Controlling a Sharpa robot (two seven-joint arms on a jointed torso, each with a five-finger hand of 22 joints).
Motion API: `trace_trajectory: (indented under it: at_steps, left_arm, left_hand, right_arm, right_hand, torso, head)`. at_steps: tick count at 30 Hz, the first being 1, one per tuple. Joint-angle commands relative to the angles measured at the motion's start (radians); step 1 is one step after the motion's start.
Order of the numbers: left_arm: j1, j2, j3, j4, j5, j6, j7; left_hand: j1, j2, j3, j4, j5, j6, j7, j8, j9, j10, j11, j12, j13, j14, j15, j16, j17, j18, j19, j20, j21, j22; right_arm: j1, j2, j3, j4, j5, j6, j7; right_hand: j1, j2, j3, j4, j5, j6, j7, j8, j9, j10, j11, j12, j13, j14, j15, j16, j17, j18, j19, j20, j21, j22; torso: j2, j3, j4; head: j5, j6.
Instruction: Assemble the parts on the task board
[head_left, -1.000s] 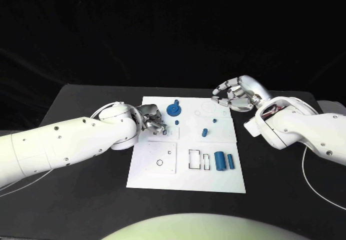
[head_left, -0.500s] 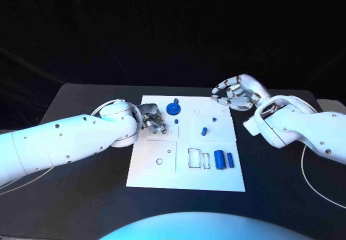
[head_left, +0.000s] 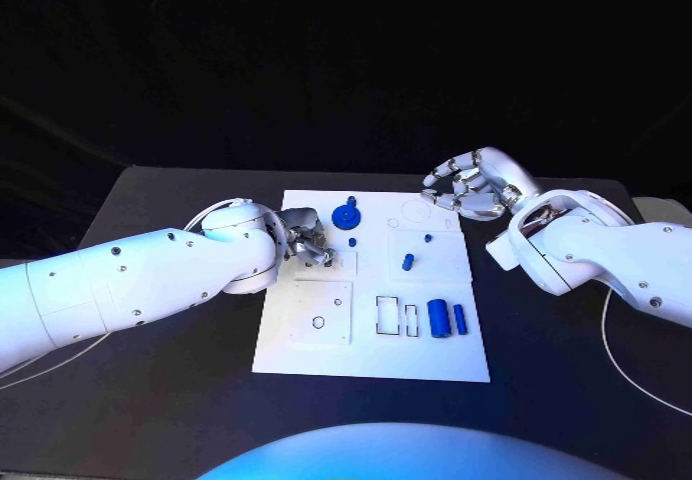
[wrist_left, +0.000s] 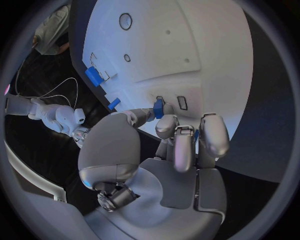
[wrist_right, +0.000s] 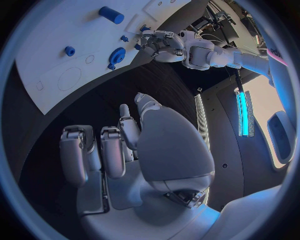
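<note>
The left hand (head_left: 307, 245) is low over the left edge of the white board (head_left: 378, 350), fingers curled in narrow, with a small blue piece (wrist_left: 159, 108) pinched at its fingertips, as the left wrist view shows it. The right hand (head_left: 469, 188) hangs just past the board's far right corner, fingers curled nearly shut and holding nothing, not touching the board.

On the board, a blue round knob (head_left: 346, 216) stands near the far edge, close beside the left hand. A tiny blue peg (head_left: 352, 241) sits just beneath it, another tiny one (head_left: 428, 239) lies nearer the right side, and a short blue peg (head_left: 408, 263) rests toward the middle. At the near right, 2 blue cylinders (head_left: 449, 319) lie side by side next to empty rectangular slots (head_left: 389, 316). The board rests on the black table (head_left: 159, 400).
</note>
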Motion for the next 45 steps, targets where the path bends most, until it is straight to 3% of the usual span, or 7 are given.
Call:
trace_trajectory:
  at_steps: [1, 9, 28, 45]
  left_arm:
    - [-0.004, 0.003, -0.003, 0.0, 0.011, 0.02, -0.008]
    - [-0.004, 0.003, -0.003, 0.0, 0.012, 0.014, -0.008]
    - [-0.003, -0.002, -0.003, -0.001, 0.011, 0.076, -0.013]
    - [-0.004, -0.003, -0.003, 0.002, 0.033, 0.053, -0.011]
  left_hand:
    - [0.001, 0.006, 0.171, -0.177, -0.003, 0.023, -0.027, 0.003, 0.002, 0.003, 0.001, -0.003, -0.002, 0.095, -0.004, 0.005, 0.228, -0.01, 0.007, 0.0, 0.006, 0.001]
    - [0.001, 0.007, 0.171, -0.177, -0.004, 0.023, -0.027, 0.003, 0.001, 0.004, 0.001, -0.002, -0.001, 0.095, -0.004, 0.006, 0.229, -0.01, 0.007, 0.0, 0.006, 0.001]
    - [0.002, -0.007, 0.158, -0.181, -0.014, 0.023, -0.03, 0.004, -0.001, 0.01, -0.001, 0.001, 0.004, 0.095, -0.005, 0.006, 0.23, -0.011, 0.009, -0.001, 0.008, 0.005]
    - [0.005, -0.001, 0.152, -0.175, -0.017, 0.027, -0.031, 0.006, -0.002, 0.011, -0.002, -0.001, 0.0, 0.096, -0.006, 0.007, 0.232, -0.012, 0.01, -0.002, 0.008, 0.007]
  right_arm:
    - [-0.001, 0.001, 0.0, 0.001, -0.008, 0.004, 0.007]
    - [-0.001, 0.001, 0.0, 0.0, -0.007, 0.004, 0.008]
    - [-0.002, 0.001, 0.0, -0.001, -0.007, 0.006, 0.007]
    - [-0.003, 0.002, 0.0, -0.001, -0.007, 0.005, 0.007]
  right_hand:
    - [-0.006, -0.006, 0.004, 0.001, 0.006, -0.004, -0.001, 0.006, 0.001, 0.0, -0.005, 0.0, 0.014, 0.082, -0.008, -0.003, 0.181, 0.007, 0.059, -0.006, -0.005, 0.212]
    - [-0.006, -0.006, 0.004, 0.001, 0.006, -0.004, -0.001, 0.006, 0.001, 0.0, -0.005, 0.0, 0.014, 0.082, -0.008, -0.003, 0.181, 0.007, 0.059, -0.006, -0.005, 0.212]
    - [-0.007, -0.006, 0.006, 0.001, 0.006, -0.004, -0.001, 0.007, 0.002, 0.001, -0.005, 0.0, 0.014, 0.082, -0.008, -0.003, 0.18, 0.007, 0.06, -0.006, -0.005, 0.213]
    - [-0.007, -0.006, 0.006, 0.001, 0.006, -0.004, -0.001, 0.007, 0.002, 0.001, -0.005, 0.0, 0.014, 0.082, -0.008, -0.003, 0.18, 0.007, 0.06, -0.006, -0.005, 0.213]
  torso:
    - [0.0, 0.0, 0.0002]
    - [0.0, -0.0003, -0.0001]
    - [0.0, -0.0006, -0.0003]
    - [0.0, -0.0009, -0.0004]
  head:
    - [0.0, 0.0]
    - [0.001, -0.002]
    - [0.001, -0.008]
    - [-0.001, -0.007]
